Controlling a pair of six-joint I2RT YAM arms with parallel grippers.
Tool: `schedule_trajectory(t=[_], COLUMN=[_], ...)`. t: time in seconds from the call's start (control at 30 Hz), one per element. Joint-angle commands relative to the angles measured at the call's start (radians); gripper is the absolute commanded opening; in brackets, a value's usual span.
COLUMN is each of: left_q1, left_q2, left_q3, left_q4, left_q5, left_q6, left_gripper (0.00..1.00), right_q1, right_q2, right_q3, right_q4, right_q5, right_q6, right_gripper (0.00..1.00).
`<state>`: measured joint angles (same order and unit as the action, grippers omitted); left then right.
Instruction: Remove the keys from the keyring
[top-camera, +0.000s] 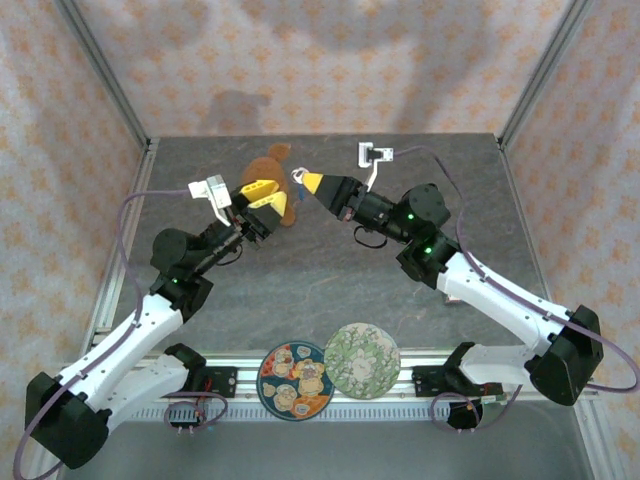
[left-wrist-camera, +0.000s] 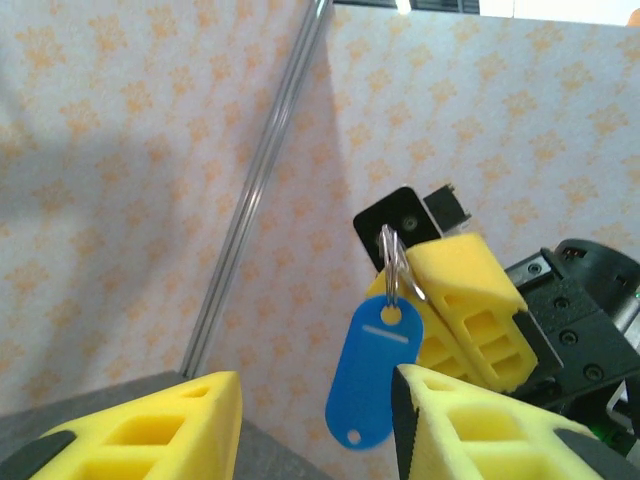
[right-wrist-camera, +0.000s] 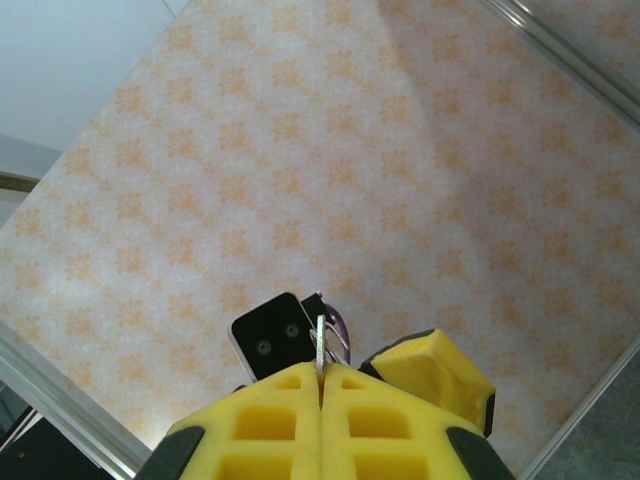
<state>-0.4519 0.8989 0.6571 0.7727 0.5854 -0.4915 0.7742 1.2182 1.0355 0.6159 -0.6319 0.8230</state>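
Now: tag (left-wrist-camera: 375, 372) hangs ahead of left claw (left-wrist-camera: 315, 400)

Your right claw (right-wrist-camera: 321, 375) is pinched shut on the keyring (left-wrist-camera: 392, 262) and holds it up in the air. The tag hangs from it, long axis down, just beyond your left claw, whose jaws stand part open and empty. No writing shows on the tag.

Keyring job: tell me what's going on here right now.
The right gripper is shut on the keyring and holds it up in the air above the table. A blue tag hangs from the ring, and a black wrist camera sticks up behind it. Only the tag appears to be on the ring. The left gripper is open close to the blue tag and grips nothing.
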Motion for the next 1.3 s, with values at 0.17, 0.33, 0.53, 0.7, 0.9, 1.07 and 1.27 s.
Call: schedule_trajectory(t=[0.17,0.33,0.53,0.7,0.9,1.07,1.27], left_q1=[-0.007,-0.008,-0.008,-0.008,-0.008,-0.008,-0.007], left_q2=[0.044,0.061,0.074,0.083,0.101,0.106,0.095], left_q3=[0.053,0.074,0.095,0.111,0.127,0.141,0.153], left_q4=[0.101,0.106,0.105,0.082,0.078,0.059,0.004], left_q5=[0.049,0.079,0.096,0.111,0.134,0.149,0.153], left_q6=[-0.036,-0.048,-0.048,-0.049,-0.048,-0.049,-0.035], left_gripper=[0.4,0.37,0.4,0.34,0.17,0.01,0.0], right_q1=[0.014,0.015,0.016,0.016,0.016,0.015,0.016], right_q2=[0.009,0.006,0.008,0.006,0.003,0.0,-0.009], right_q3=[0.015,0.018,0.026,0.026,0.027,0.024,0.023], right_q4=[0.044,0.029,0.019,0.019,0.018,0.015,-0.006], right_q5=[-0.032,-0.032,-0.037,-0.038,-0.038,-0.041,-0.044], right_q6=[-0.017,-0.031,-0.039,-0.041,-0.046,-0.05,-0.067], right_gripper=[0.0,0.0,0.0,0.0,0.0,0.0,0.0])
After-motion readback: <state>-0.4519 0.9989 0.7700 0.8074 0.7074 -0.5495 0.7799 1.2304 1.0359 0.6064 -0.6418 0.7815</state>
